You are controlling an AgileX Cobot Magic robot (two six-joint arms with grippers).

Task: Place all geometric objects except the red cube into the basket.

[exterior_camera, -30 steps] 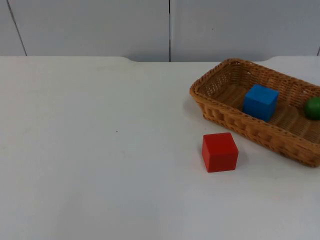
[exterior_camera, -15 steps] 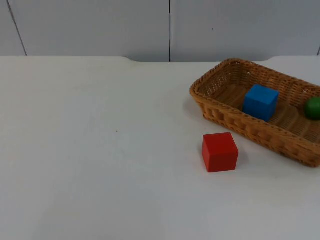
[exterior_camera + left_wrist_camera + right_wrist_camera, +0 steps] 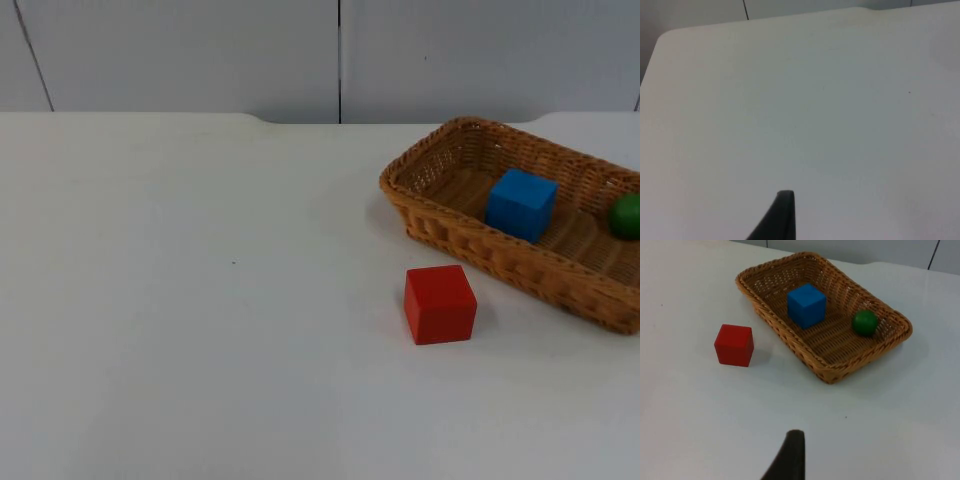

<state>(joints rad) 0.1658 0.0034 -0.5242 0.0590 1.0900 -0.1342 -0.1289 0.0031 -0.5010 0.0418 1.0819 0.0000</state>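
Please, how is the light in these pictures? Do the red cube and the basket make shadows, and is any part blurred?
Top view: soft, even light; the red cube throws only a faint shadow on the table. Right wrist view: sharp; a pale shadow lies along the basket, with blue cube and green ball inside. Left wrist view: evenly lit bare table, nothing blurred.

A lab-like test bench: bare white table (image 3: pixel 200 330) ending at a plain grey partition wall (image 3: pixel 200 50).

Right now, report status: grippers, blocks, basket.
Both arms waiting, grippers pulled back off the work area. Blue cube and green ball in basket. Red cube on table beside it, apart. Nothing obstructing.
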